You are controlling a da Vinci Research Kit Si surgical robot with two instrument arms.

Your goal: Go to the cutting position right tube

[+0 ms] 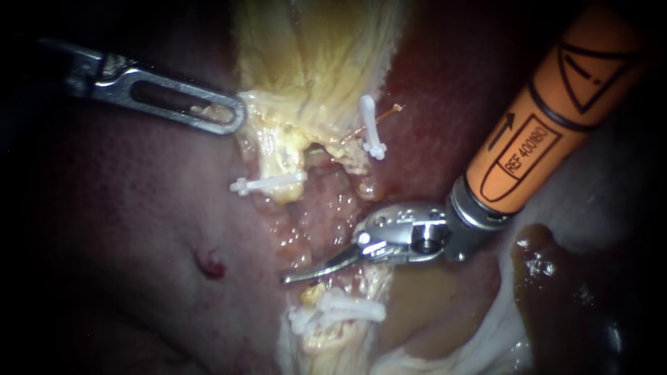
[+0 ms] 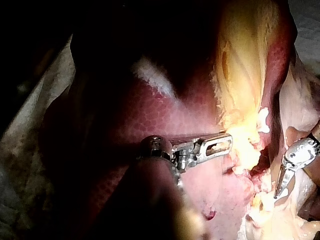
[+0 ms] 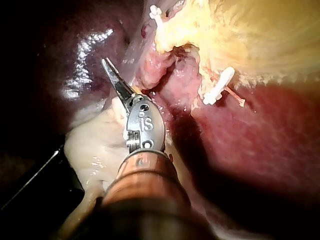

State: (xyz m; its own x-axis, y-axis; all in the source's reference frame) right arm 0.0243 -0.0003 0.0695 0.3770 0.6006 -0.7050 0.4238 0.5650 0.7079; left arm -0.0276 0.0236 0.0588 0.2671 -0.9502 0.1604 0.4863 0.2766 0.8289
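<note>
The yellow gallbladder [image 1: 313, 55] hangs over the red liver [image 1: 132, 222]. My left instrument [image 1: 233, 117] comes in from the upper left, its slotted jaws shut on the gallbladder's yellow edge [image 2: 240, 145]. A thin reddish tube [image 1: 388, 113] on the right carries a white clip [image 1: 372, 128]. Another white clip [image 1: 267, 184] crosses the thicker yellow stump to its left. More clips [image 1: 337, 309] sit lower down. My right instrument [image 1: 290, 278], orange-sleeved, lies below both tubes, its curved blades shut and touching neither. In the right wrist view its blades [image 3: 109, 67] point away from the clipped tube [image 3: 217, 90].
A small bleeding spot [image 1: 210, 264] marks the liver at the lower left. Brown fluid [image 1: 549, 278] pools on pale tissue at the lower right. Raw pink tissue [image 1: 326, 208] lies between the upper and lower clips.
</note>
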